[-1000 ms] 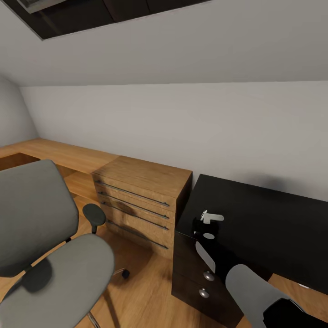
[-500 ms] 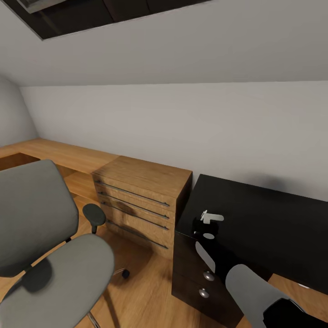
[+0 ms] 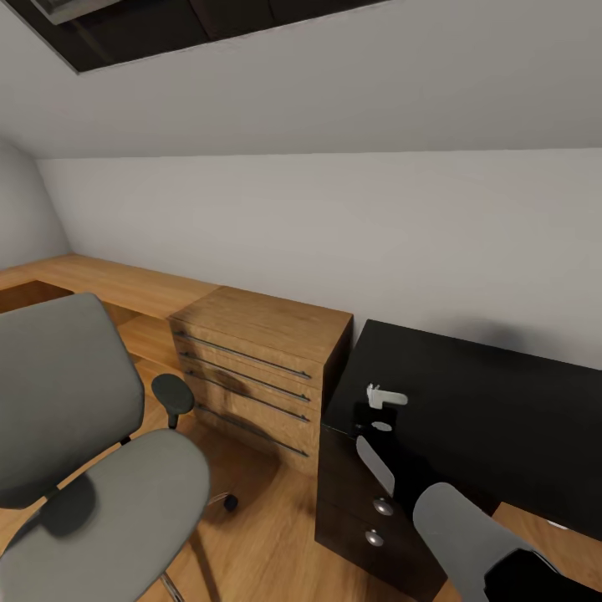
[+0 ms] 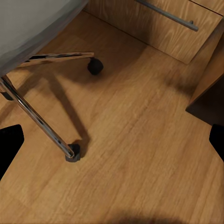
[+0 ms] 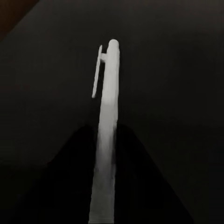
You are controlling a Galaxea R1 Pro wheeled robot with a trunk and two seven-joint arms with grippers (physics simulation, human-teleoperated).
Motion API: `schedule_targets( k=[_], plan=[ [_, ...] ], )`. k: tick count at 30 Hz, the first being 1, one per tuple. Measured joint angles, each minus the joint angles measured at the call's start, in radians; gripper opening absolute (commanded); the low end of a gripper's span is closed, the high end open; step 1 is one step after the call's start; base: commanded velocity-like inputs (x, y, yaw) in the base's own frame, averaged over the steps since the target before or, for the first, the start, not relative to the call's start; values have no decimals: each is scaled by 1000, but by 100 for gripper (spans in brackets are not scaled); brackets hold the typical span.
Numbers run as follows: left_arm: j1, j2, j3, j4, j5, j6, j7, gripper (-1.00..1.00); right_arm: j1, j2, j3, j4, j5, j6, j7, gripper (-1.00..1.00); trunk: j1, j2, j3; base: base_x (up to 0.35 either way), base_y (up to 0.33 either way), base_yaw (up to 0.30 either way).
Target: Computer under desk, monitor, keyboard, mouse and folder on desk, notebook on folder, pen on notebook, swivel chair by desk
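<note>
My right gripper [image 3: 378, 410] is clamped on the pen [image 5: 105, 126], a slim white stick with its clip end pointing away from the wrist camera. In the head view the pen's white tip [image 3: 385, 396] pokes out just above the near left corner of the desk [image 3: 493, 418], whose glossy black top is bare wherever I can see it. My right arm rises from the lower right of that view to reach this corner.

The left gripper [image 4: 112, 140] hangs with its two dark fingers wide apart, holding nothing, over the wood plank floor [image 4: 140, 154], near the chrome legs and castors of the swivel chair [image 3: 75, 435]. The chair stands to the left, apart from the desk, with a light wooden dresser [image 3: 263, 372] between them against the grey wall.

I judge the pen should end up on the notebook. No notebook or folder is visible, so I would hold my grip firm, keep the pen above the desktop, and look along the desk before lowering it anywhere.
</note>
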State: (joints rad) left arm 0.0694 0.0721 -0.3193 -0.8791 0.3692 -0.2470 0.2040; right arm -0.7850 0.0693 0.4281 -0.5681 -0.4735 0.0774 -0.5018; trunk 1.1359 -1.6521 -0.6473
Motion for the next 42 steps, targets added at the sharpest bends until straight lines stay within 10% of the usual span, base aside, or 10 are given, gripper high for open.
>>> schedule_targets(
  k=[38,42],
  plan=[
    [0,0,0,0,-2,-1,0,100,3,-8,-2,-23,-47,76,-4,-100,-23,42,19,0,0,0],
    [0,0,0,0,-2,-1,0,100,96,-70,-2,-338,-64,169,-16,-100,-38,70,31,0,0,0]
  ],
)
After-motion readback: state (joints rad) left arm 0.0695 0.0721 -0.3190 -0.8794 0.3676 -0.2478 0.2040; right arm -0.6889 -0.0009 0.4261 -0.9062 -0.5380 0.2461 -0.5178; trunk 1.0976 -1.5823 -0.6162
